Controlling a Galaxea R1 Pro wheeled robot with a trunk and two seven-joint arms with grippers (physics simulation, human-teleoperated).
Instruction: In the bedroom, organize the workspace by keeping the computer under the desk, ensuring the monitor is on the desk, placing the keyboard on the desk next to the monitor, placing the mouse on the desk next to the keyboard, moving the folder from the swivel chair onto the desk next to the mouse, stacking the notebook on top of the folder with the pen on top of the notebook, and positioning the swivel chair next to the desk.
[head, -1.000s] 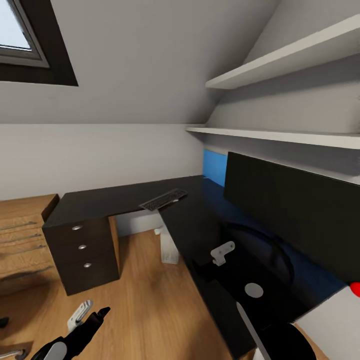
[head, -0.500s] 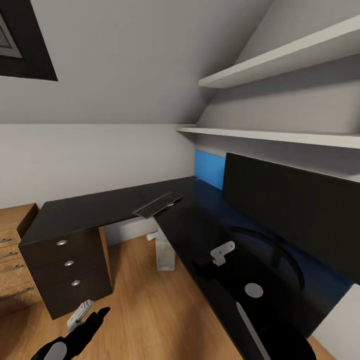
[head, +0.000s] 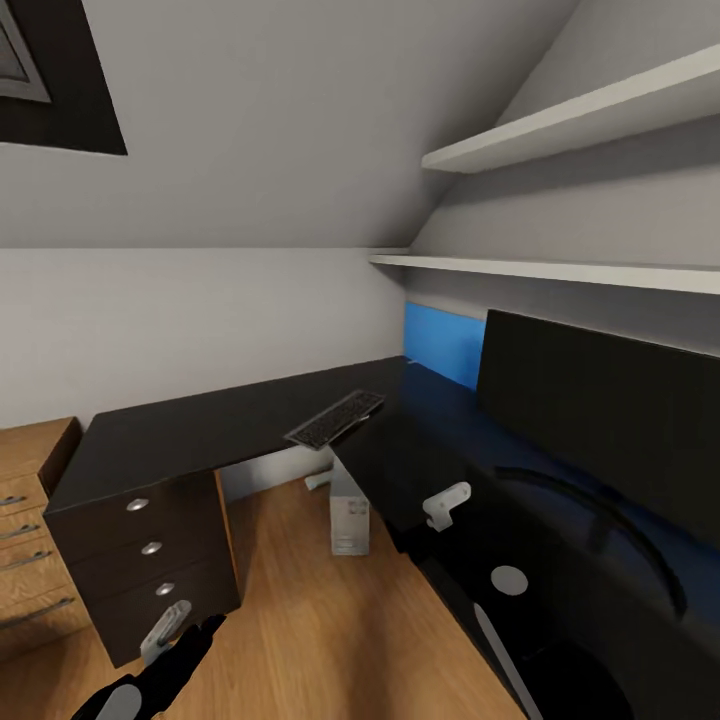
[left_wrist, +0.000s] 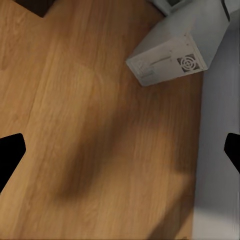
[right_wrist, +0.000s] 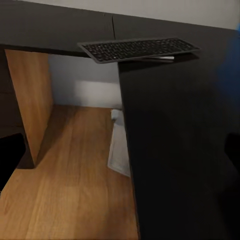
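The whole head view has swung and closed in on the desk (head: 200, 430) (camera movement, not the furniture). The monitor (head: 610, 420) now sits further toward the right edge, and its red corner dot has passed out of frame. More of the blue back panel (head: 445, 345) shows. The computer (head: 350, 515) under the desk appears larger and lower in the picture, and the keyboard (head: 335, 418) appears slightly larger.
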